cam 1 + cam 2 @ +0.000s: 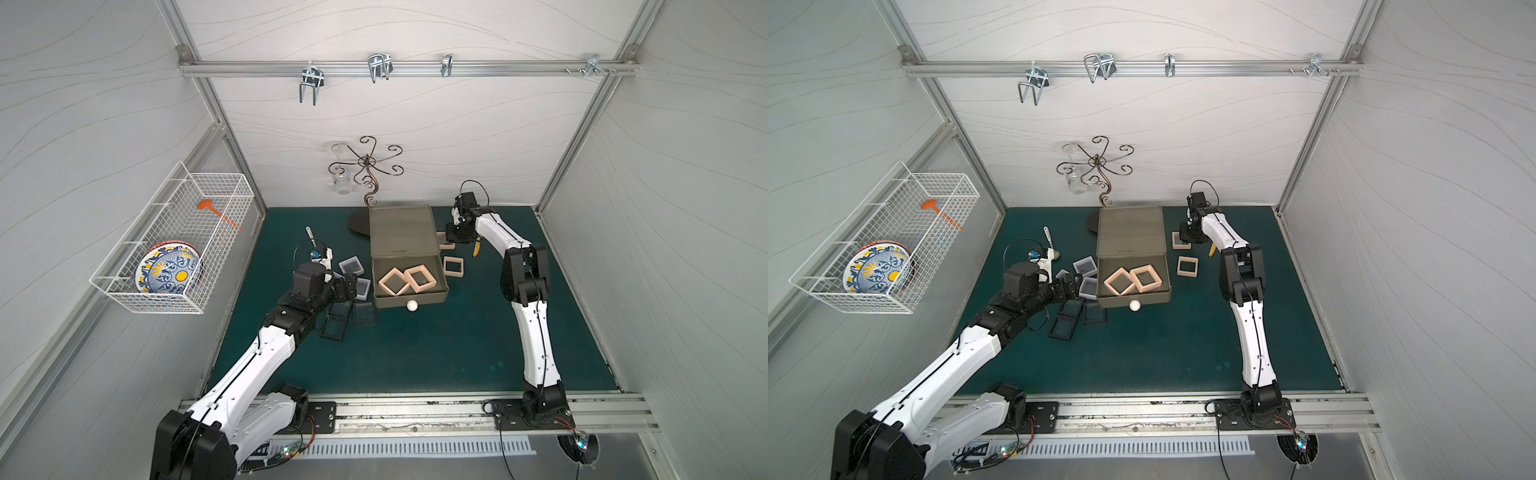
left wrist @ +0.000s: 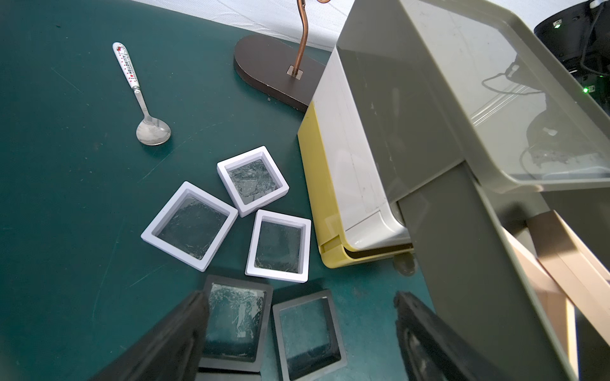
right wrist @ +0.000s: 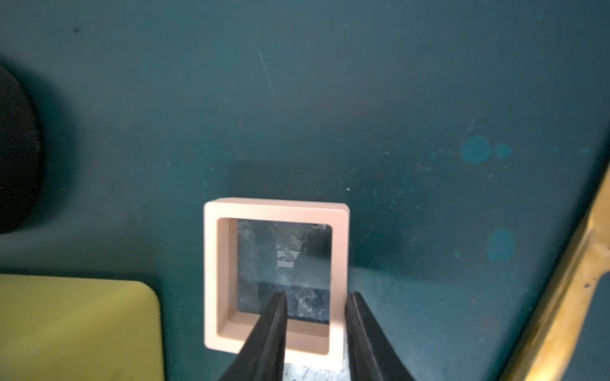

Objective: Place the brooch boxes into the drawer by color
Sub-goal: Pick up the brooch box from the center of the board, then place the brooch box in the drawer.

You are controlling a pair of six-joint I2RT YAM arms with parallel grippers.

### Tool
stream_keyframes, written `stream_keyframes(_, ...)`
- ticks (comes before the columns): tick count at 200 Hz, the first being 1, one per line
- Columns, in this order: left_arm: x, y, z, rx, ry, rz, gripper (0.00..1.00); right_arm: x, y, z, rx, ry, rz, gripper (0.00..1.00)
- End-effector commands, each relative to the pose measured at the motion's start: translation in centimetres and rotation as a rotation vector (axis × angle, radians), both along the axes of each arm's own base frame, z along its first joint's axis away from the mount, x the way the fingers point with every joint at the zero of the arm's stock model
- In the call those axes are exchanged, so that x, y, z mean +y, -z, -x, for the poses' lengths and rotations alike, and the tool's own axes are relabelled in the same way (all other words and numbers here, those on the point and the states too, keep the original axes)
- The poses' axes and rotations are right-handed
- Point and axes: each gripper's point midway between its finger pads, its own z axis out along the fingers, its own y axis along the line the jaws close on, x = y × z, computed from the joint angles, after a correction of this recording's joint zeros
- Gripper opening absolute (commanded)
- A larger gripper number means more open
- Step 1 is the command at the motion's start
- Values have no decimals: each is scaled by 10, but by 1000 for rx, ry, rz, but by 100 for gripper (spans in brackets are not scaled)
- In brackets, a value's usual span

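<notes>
Four peach-pink square-framed brooch boxes [image 3: 280,264] total, right pincer [image 3: 317,293] part-open, straddling one's rim. Three white ones [image 2: 279,245] just past the wide-open left pincer [image 2: 301,297], three black ones [image 2: 308,333] under it.

Just one legible text here!
The spoon [image 2: 134,86] handle reads "HELLO KITTY"; a faint mark on the drawer [image 1: 401,232] top is too small.

You're working in a robotics lab test cell: white panel walls [image 1: 415,124] in aluminium framing [image 1: 407,68], a left arm [image 1: 257,361] and right arm [image 1: 536,345] bolted to a rail [image 1: 415,409] along the green-matted table [image 1: 415,353], an exposed, lit circuit board [image 1: 581,442], and staged household props like the drawer [image 1: 401,228] and a plate [image 1: 170,274] in a wire basket [image 1: 224,195]
</notes>
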Motion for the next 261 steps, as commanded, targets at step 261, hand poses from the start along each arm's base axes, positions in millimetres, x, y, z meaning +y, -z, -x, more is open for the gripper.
stream_keyframes(261, 2, -33, -4, -87, -13, 17, 92, 119, -225, 252, -413, -374, -124, 4)
